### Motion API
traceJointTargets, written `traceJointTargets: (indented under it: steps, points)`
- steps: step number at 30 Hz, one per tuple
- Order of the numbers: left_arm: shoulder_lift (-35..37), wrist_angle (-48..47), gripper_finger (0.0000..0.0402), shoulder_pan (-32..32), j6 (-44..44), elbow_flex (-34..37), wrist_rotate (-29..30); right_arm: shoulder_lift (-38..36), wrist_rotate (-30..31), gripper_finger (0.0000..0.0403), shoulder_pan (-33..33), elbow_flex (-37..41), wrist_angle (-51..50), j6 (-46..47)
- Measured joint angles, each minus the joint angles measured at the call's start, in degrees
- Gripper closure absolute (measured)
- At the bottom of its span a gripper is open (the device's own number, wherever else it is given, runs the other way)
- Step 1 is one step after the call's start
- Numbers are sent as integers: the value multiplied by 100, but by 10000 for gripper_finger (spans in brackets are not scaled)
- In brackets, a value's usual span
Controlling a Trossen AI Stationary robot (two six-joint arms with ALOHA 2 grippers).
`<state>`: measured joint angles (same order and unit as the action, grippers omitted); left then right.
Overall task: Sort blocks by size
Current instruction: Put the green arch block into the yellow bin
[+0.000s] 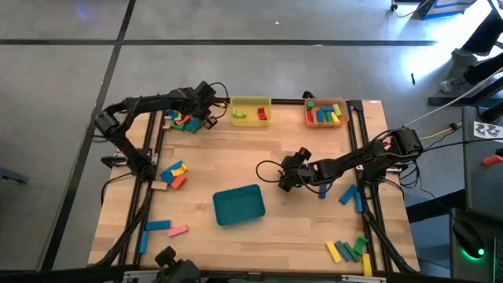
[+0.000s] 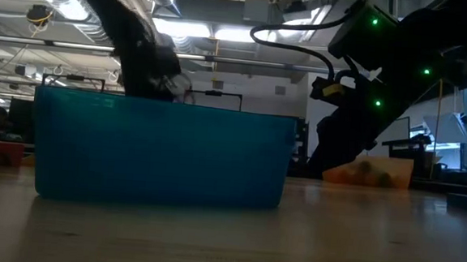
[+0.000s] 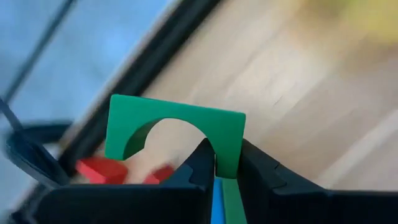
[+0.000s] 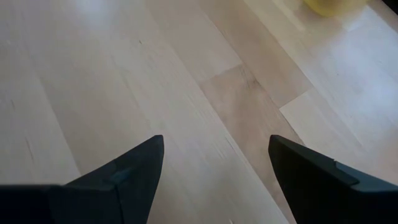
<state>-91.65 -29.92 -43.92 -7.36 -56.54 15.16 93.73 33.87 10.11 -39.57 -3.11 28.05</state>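
Observation:
My left gripper (image 1: 211, 115) is at the table's far left, above a pile of blocks (image 1: 182, 121), and is shut on a green arch-shaped block (image 3: 174, 134). Red blocks (image 3: 99, 169) lie on the table under it. My right gripper (image 1: 284, 179) stands open over bare wood near the table's middle, right of the teal tray (image 1: 239, 204), with nothing between its fingers (image 4: 124, 174). More blocks lie at the left (image 1: 174, 174), near left (image 1: 161, 228), right (image 1: 351, 196) and near right (image 1: 350, 250). My left gripper pinches one leg of the green arch (image 3: 227, 163) between its two fingers. The arch stands out past the fingertips, its curved opening facing back toward the gripper. It is lifted clear of the table and the red blocks below.
A yellow tray (image 1: 250, 111) and an orange tray (image 1: 326, 113), both with blocks in them, stand at the far edge. The teal tray fills the low view's front (image 2: 163, 151). Black rails (image 1: 149, 149) run along the table's sides.

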Motion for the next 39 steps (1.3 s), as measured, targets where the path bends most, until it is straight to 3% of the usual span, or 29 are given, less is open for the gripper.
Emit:
traceJointTargets:
  steps: [5, 8, 12, 16, 29, 39]
  points:
    - [547, 247, 371, 486, -694, -113, -76, 0, 0, 111, 0, 0, 4, 0]
    - [733, 704, 373, 758, -1186, -123, -469, 0, 0, 111, 0, 0, 6, -2]
    - [678, 1407, 366, 977, -1418, -126, -1249, 0, 0, 111, 0, 0, 4, -2]
    - [468, 1947, 371, 1096, -1385, -130, -1425, 0, -35, 111, 0, 0, 6, 4]
    - [-869, 727, 375, 960, -1602, -1431, -1430, 0, -151, 111, 0, 0, 6, 0]
    - [-1209, 584, 342, 863, -1735, -1542, -1078, 0, -153, 111, 0, 0, 4, -2]
